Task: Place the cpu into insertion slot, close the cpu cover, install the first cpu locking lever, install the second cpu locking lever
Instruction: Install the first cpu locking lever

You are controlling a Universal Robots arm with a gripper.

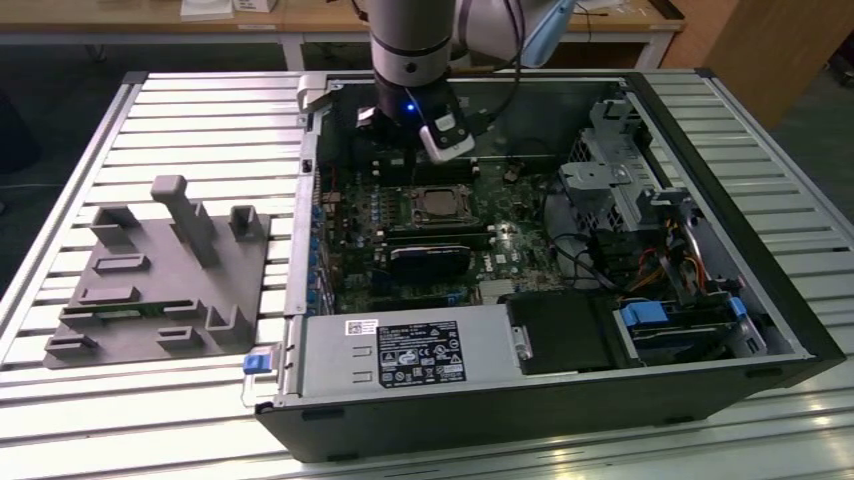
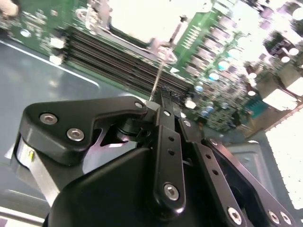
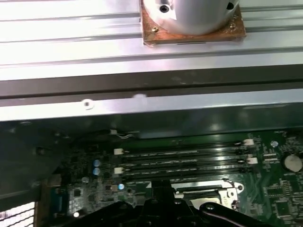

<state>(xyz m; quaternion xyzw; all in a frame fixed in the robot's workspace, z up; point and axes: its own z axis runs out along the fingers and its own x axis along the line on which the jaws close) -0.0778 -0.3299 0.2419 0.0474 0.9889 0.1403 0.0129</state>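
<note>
An open computer case [image 1: 534, 410] lies on its side on a slatted metal table [image 1: 200, 110], its green board facing up; the slot [image 1: 416, 192] sits near the middle of that board. The cpu [image 1: 438, 205] lies in the slot, its pale grey top showing through the window of the silver cover [image 1: 459, 205], which seems to lie flat around it; in the second wrist view the cpu [image 2: 137, 16] shows as a bright white square.

The arm [image 1: 407, 50] comes down on the far side of the slot as the exterior view sees it; the gripper [image 1: 398, 150] hangs there, near the slot but not over it, with a small blue light on its body. In both wrist views the black fingers [image 2: 165, 132] are drawn together at the tip of the gripper [image 2: 163, 101] [image 3: 156, 187]. A thin silver lever [image 2: 158, 75] slants from the edge of the slot to that tip; the fingers do not clamp it.

Long black memory slots [image 2: 123, 56] [image 3: 180, 161] lie between the gripper and the slot; a corner of the cover [image 3: 229, 191] gleams just beside the gripper in the first wrist view.

A boxy power supply [image 1: 400, 350] with a label fills the case on the near side of the slot. A grey fixture [image 1: 160, 270] with upright posts stands on the table well apart from the slot, toward the exterior view's left. A drive bay with a blue tab [image 1: 654, 315] sits well apart toward the exterior view's right.
</note>
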